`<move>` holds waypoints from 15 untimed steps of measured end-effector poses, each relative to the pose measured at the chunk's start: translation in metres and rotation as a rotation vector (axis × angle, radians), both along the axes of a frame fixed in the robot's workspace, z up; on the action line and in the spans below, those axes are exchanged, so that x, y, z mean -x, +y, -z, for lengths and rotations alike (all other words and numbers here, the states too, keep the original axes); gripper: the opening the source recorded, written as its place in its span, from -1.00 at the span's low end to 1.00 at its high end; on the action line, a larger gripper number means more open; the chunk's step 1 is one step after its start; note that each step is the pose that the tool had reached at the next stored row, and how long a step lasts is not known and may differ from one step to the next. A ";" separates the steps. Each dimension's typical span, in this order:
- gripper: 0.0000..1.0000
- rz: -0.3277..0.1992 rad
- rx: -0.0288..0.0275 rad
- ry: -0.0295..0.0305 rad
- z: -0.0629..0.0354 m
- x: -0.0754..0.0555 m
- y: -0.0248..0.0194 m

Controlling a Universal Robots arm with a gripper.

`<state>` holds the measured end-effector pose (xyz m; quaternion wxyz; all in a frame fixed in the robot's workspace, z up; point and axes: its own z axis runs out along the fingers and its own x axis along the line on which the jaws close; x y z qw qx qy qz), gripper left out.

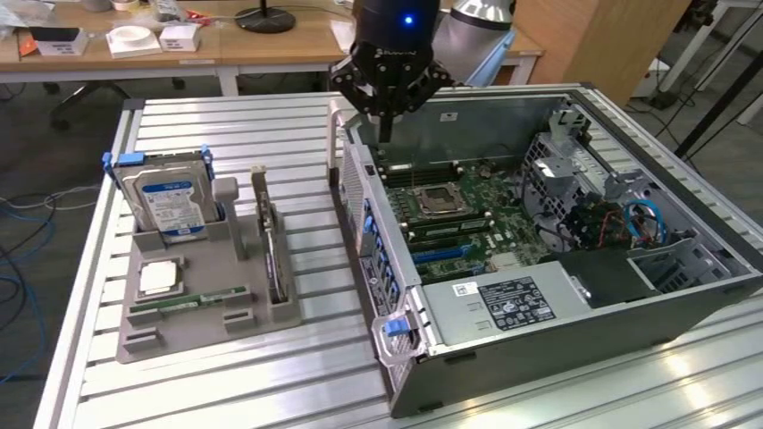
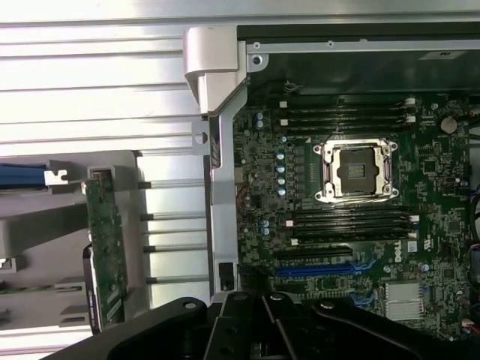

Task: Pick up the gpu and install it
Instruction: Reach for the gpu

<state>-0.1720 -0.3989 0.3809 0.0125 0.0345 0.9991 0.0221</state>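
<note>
The gpu point(image 1: 275, 255) stands on its edge in a slot of the grey holder point(image 1: 179, 338) on the exterior view's left; in the wrist view it is a green card point(image 2: 105, 244) seen side-on. My gripper point(image 1: 385, 130) hangs shut and holding nothing above the far left corner of the open computer case point(image 1: 394, 357), well away from the gpu. Its black fingers point(image 2: 247, 311) sit over the case wall in the wrist view. Inside the case lies the motherboard point(image 2: 420, 187) with a blue card slot point(image 2: 315, 268).
The holder also carries a hard drive point(image 1: 170, 201) with a blue-white label, a processor chip point(image 1: 159, 279) and a memory stick point(image 1: 191, 302). The case's power supply point(image 1: 507, 304) and drive cage point(image 1: 573, 170) stand around the motherboard. Desks with clutter lie behind the table.
</note>
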 end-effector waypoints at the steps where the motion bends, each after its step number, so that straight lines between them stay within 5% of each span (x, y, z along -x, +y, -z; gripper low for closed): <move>1: -0.79 0.000 0.0000 0.0000 0.0000 0.001 0.0000; 15: -0.79 -0.001 0.0000 0.0001 0.0011 0.018 0.0000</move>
